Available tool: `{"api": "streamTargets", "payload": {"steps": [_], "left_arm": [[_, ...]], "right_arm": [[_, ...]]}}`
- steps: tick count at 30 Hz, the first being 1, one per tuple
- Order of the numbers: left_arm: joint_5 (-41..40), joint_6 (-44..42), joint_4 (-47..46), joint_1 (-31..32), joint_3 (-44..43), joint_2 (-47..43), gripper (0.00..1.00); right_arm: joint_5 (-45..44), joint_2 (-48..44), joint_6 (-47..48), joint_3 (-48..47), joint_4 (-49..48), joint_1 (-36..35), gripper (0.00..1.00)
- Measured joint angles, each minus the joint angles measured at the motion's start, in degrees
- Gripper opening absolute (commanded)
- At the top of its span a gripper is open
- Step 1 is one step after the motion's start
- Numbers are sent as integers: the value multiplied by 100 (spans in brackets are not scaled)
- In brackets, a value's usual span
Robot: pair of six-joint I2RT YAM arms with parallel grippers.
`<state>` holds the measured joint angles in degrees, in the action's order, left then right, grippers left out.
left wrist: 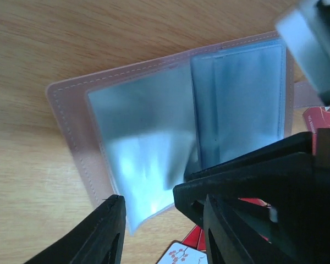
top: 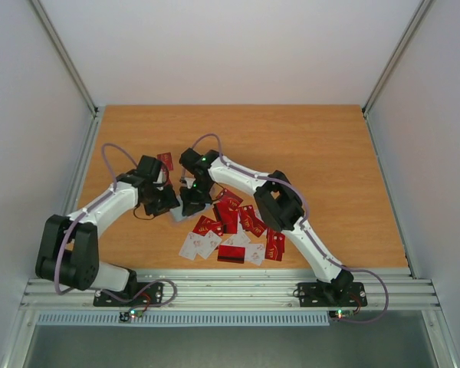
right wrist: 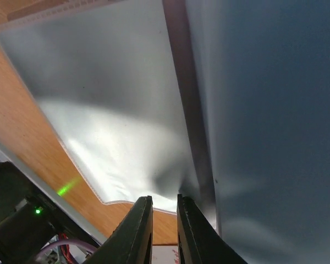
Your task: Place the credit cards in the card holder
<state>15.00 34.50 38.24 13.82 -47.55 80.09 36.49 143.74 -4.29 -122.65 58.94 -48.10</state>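
Top external view: both arms meet over the holder [top: 182,215] at the worktop's [top: 314,153] left-centre and hide most of it. Red cards [top: 234,226] lie scattered just nearer. Left wrist view shows the holder spread open, with the left end effector [left wrist: 162,231] apart beside a sleeve corner. Right wrist view: the right end effector [right wrist: 165,220] is nearly together, at the edge of a clear sleeve.

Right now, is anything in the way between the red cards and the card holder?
Only the right gripper: it is at a clear sleeve of the open card holder, on the side where the credit cards lie.
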Motion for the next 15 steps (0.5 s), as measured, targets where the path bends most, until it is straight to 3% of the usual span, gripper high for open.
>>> {"api": "streamTargets", "payload": {"steps": [6, 15], "left_arm": [[240, -39, -317, 0, 42, 361, 40], [409, -227, -413, -11, 28, 474, 41]], "right_arm": [[-140, -299, -15, 50, 11, 55, 15], [-511, -1679, 31, 922, -20, 188, 17]]}}
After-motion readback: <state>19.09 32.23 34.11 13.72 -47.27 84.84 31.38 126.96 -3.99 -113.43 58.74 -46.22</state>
